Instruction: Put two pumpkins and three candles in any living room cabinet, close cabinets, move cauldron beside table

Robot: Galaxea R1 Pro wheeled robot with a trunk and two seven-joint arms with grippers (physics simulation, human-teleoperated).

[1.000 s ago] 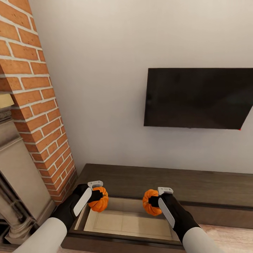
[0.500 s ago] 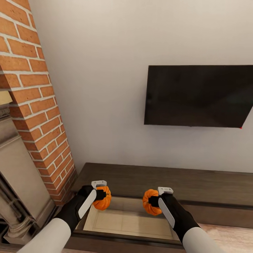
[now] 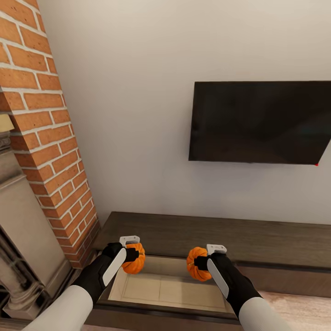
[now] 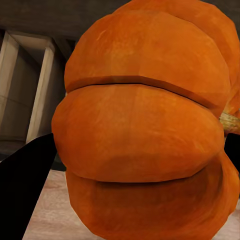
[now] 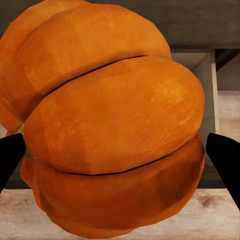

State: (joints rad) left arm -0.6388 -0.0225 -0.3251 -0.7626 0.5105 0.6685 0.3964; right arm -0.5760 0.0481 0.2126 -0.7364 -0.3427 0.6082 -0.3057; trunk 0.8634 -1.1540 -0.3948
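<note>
We face a pale wall that takes up most of the head view. At nine o'clock stands the red brick fireplace, running down toward seven. At three o'clock a black TV hangs on the wall. Below it, from five to seven o'clock, lies the long dark brown cabinet, and its nearest drawer is pulled open at six o'clock, showing a light tan inside. A strip of light wood floor shows at five o'clock.

Our two arms reach in from the bottom edge. The left gripper is pinching the left pumpkin, held over the drawer's edge nearest the fireplace. The right gripper is pinching the right pumpkin, held over the open drawer toward its other side. The two pumpkins hang well apart, neither touching the drawer as far as we can tell.

In the left wrist view the left pumpkin sits between the dark fingers. In the right wrist view the right pumpkin sits likewise between the fingers.
</note>
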